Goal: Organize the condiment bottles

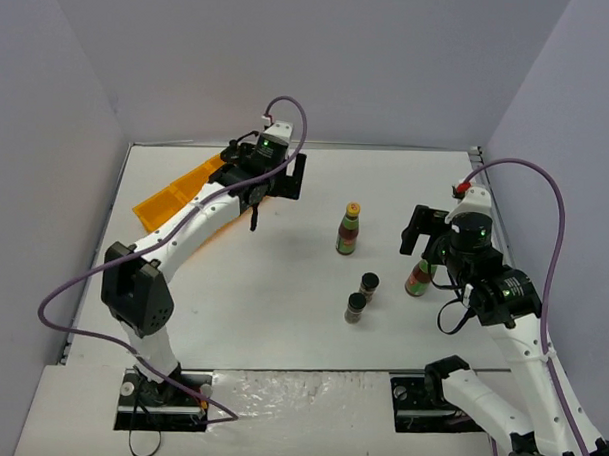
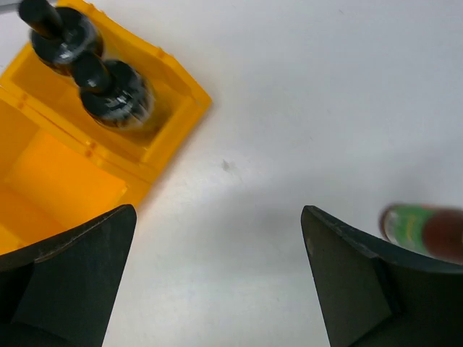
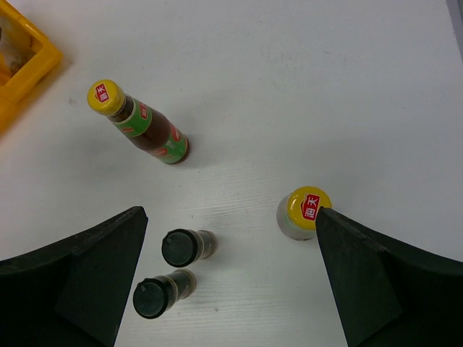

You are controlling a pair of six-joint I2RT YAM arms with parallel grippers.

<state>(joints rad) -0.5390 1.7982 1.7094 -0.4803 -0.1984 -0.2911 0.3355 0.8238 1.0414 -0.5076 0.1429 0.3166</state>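
Observation:
Two wider black-lidded jars (image 2: 61, 36) (image 2: 116, 95) stand in the end compartment of the orange tray (image 2: 43, 181). My left gripper (image 2: 217, 282) is open and empty, above bare table beside that tray end (image 1: 274, 187). One yellow-capped sauce bottle (image 1: 348, 230) (image 3: 141, 123) stands mid-table. The other sauce bottle (image 3: 307, 211) (image 1: 418, 279) stands right at the inner edge of my right finger. Two tiny black-capped spice jars (image 3: 184, 247) (image 3: 159, 295) stand together (image 1: 362, 296). My right gripper (image 3: 228, 282) is open above them, empty (image 1: 431, 242).
The orange tray (image 1: 170, 198) lies at the back left, partly under the left arm, its other compartments empty in the left wrist view. Grey walls close in the table at the back and both sides.

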